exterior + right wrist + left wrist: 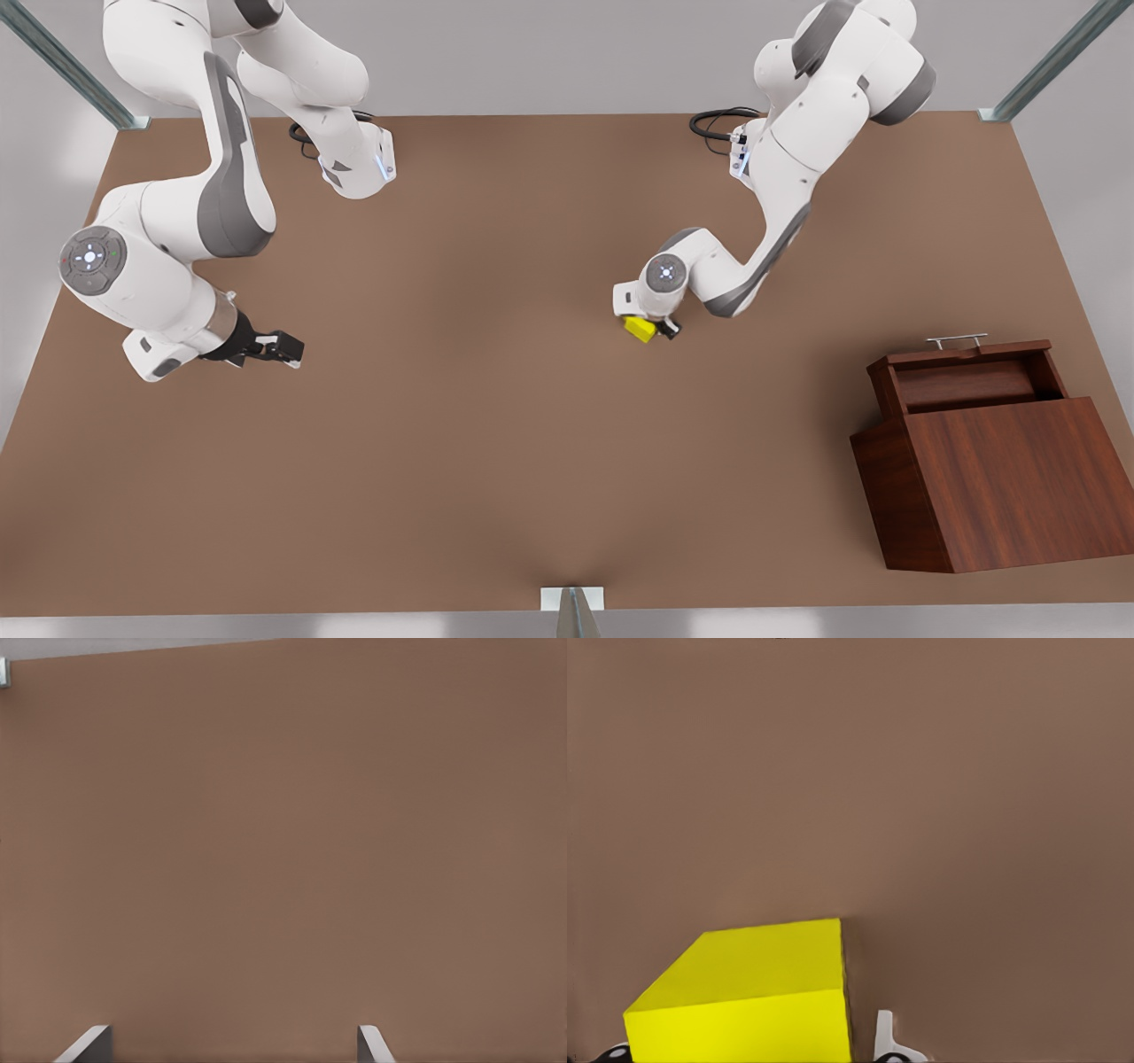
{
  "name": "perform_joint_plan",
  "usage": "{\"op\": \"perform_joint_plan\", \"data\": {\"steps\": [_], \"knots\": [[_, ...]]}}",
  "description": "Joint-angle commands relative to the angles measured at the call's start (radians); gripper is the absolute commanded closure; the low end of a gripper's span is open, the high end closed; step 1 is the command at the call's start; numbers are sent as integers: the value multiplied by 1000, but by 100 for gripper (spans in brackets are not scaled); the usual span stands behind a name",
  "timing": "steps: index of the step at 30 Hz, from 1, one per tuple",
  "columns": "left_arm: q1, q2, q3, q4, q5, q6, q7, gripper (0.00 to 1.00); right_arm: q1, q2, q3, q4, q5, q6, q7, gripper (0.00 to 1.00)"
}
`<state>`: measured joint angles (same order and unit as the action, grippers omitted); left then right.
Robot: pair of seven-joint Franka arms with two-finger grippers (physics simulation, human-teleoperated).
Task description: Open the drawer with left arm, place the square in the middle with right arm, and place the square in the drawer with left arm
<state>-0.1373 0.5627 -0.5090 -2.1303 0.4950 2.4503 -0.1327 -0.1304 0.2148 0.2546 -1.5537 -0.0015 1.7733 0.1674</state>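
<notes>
The yellow square [638,329] [757,992] is slightly tilted near the table's middle, between the fingers of my left gripper [653,330], which is open around it. That gripper belongs to the arm on the front view's right. One pale fingertip [891,1042] shows beside the cube in the left wrist view. The drawer [966,383] stands pulled out of the wooden cabinet [1010,483] at the front view's right, its silver handle [957,339] facing the table's far side. My right gripper [285,347] [230,1047] waits open over bare table at the front view's left.
The brown tabletop [461,416] spreads between the two arms. Metal frame posts [572,611] stand at the table's edges and corners. The cabinet is the only tall obstacle, near the front view's right edge.
</notes>
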Motion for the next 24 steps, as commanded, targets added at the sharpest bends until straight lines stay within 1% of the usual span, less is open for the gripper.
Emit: {"op": "perform_joint_plan", "data": {"steps": [1, 3, 8, 11, 13, 24], "knots": [[1, 0, 0, 0, -239, 1, 41, 25, 0, 0, 0, 0, 0, 0, 1, 0], [1, -3, 0, 0, -239, -1, 38, 27, 0, 0, 0, 0, 0, 0, 0, 0], [2, -12, 1, 1, -240, -2, 39, 27, 0, 0, 0, 0, 0, 0, 1, 0], [2, -14, 1, 4, -240, -2, 39, 30, 0, 0, 0, -2, -2, 0, 1, 0], [4, -18, 6, 4, -240, -8, 39, 36, 2, 8, 0, 3, -2, 2, 4, 0], [5, -67, 10, 7, -248, -34, 35, 37, 0, 8, 0, 1, -5, 0, 1, 0]]}}
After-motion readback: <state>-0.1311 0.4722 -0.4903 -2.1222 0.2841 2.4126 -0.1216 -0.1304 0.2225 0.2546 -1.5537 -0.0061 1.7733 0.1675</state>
